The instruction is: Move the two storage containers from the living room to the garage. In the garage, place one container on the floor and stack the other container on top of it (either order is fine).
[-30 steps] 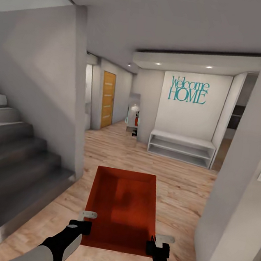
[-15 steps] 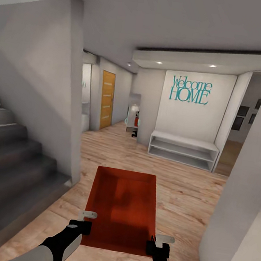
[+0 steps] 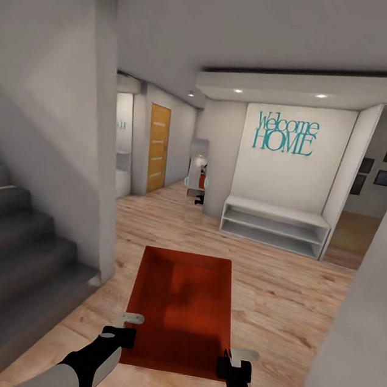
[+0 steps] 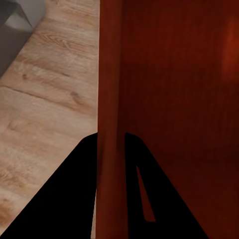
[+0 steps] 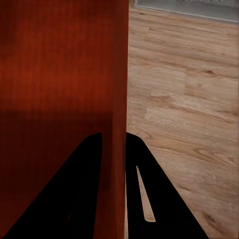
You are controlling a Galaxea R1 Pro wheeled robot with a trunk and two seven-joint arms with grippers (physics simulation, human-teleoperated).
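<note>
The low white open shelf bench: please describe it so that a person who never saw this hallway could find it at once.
Look at the white wall with the teal "Welcome HOME" lettering, across the light wood plank floor. Directly beneath the lettering, against that wall, stands the low white open shelf bench. It is the one long, flat-topped piece with an open shelf, unlike the tall orange wooden door further left.

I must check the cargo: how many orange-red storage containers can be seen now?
1. The orange-red rectangular open-topped storage container is carried in front of the robot, over the light wood plank floor, with the left tool and right tool clamping its side walls. A second may be elsewhere.
</note>
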